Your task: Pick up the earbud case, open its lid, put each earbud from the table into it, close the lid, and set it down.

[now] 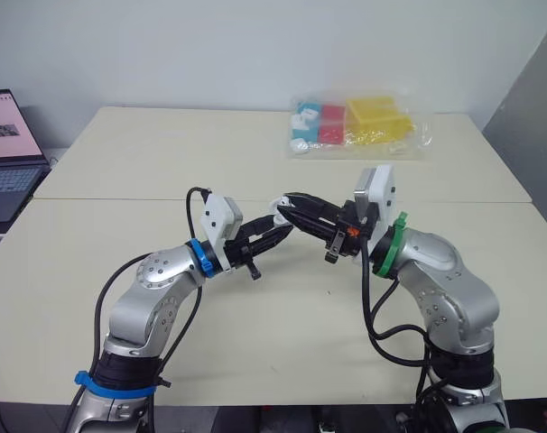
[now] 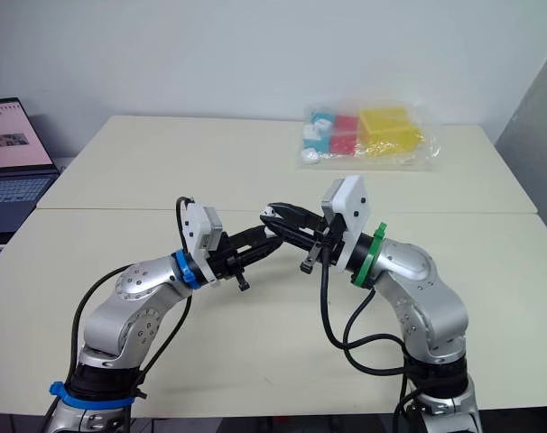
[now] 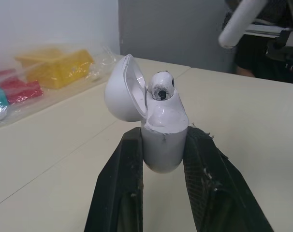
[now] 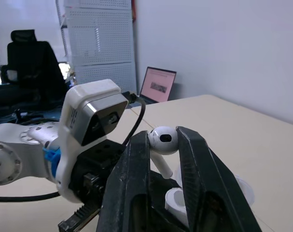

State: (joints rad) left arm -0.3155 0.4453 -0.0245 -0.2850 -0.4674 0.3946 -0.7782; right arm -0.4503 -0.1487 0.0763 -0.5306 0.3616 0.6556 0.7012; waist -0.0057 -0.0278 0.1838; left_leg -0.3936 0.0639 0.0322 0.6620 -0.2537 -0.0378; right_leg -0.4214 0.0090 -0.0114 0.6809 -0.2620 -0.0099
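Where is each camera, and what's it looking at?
Left eye view: on the head, looking forward and down at the table; both arms show.
Right eye view: beside it, same scene.
Left wrist view: on the left wrist, looking along the left pincer at the open earbud case it grips.
Right wrist view: on the right wrist, looking along the right pincer at the earbud it grips; left arm behind.
Shared: eye views and left wrist view all show the bag of blocks.
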